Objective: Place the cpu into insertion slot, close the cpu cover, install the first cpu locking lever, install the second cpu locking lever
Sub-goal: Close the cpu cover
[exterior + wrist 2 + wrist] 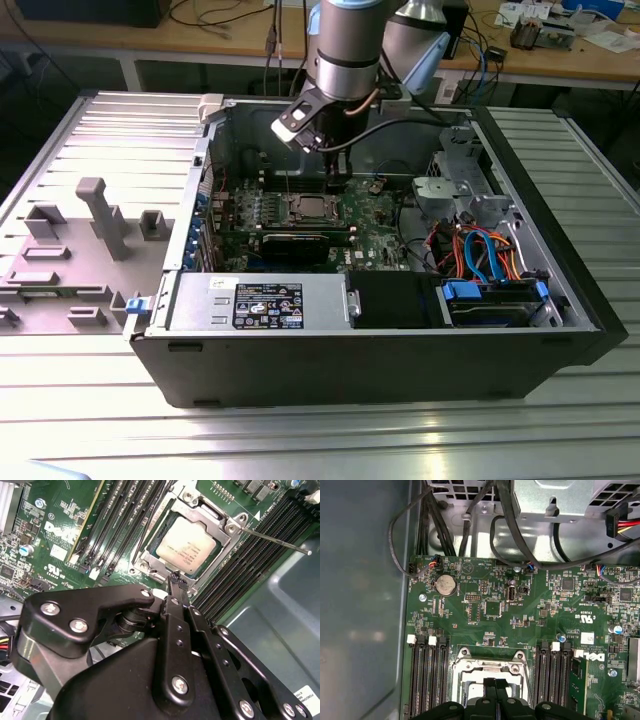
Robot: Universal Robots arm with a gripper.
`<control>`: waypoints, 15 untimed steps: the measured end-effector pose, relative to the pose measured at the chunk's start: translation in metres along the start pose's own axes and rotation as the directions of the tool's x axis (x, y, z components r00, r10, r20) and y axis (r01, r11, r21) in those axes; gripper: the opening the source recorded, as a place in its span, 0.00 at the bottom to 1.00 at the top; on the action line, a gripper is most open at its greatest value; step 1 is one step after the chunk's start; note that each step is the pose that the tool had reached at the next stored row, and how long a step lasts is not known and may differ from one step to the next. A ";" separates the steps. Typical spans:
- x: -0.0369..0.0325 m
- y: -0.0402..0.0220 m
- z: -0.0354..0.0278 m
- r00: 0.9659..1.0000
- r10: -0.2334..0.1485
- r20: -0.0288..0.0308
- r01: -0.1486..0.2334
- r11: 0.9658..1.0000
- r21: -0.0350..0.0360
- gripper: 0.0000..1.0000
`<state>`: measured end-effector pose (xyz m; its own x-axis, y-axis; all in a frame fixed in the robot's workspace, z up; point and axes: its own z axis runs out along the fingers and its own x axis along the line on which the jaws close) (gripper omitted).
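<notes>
**A:** Where's the chip?

**B:** Chip (187, 547) sits in the socket (144, 562), silver top up. The cover (221, 516) looks to lie flat around it. In the exterior view the chip (305, 208) is mid-board, with the graphics card (300, 240) at its 6 o'clock.

**A:** And the pincer?

**B:** Pincer (175, 577) has its fingers together with nothing between them. The tip hangs close over the socket's edge; contact can't be judged. In the exterior view the pincer (335, 182) is at roughly 1 o'clock from the chip.

**A:** So which step is it on?

**B:** Likely the first lever. One thin lever (272, 541) sticks out from a socket corner over the memory slots (260, 565), free end unhooked. The other side is too unclear to call.

**A:** How should it do that well?

**B:** Push near the rod's free end, where the leverage is. Sweep it down, then sideways under its catch. Keep the closed tip off the chip's top and the slot clips. Watch that the cover stays flat, because any lift means a stop.

**A:** Any writing?

**B:** White print and a logo on the green board (520, 615), and fine lines on the chip's top. There's a black-and-white sticker (268, 305) on the power supply at the chip's 6 o'clock, past the card. He isn't quoting any of it. The case (560, 330) stands on a ribbed metal desk (300, 445).
</notes>
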<state>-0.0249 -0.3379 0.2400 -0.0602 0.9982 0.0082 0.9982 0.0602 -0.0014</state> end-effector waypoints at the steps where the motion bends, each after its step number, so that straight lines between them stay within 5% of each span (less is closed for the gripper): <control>1: 0.0000 -0.0005 0.0002 1.000 -0.001 0.000 0.001 1.000 0.000 0.11; 15: 0.0005 -0.0093 0.0015 1.000 -0.008 -0.002 0.008 1.000 0.000 0.11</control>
<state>-0.0343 -0.3380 0.2385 -0.0679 0.9976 0.0102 0.9977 0.0679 -0.0010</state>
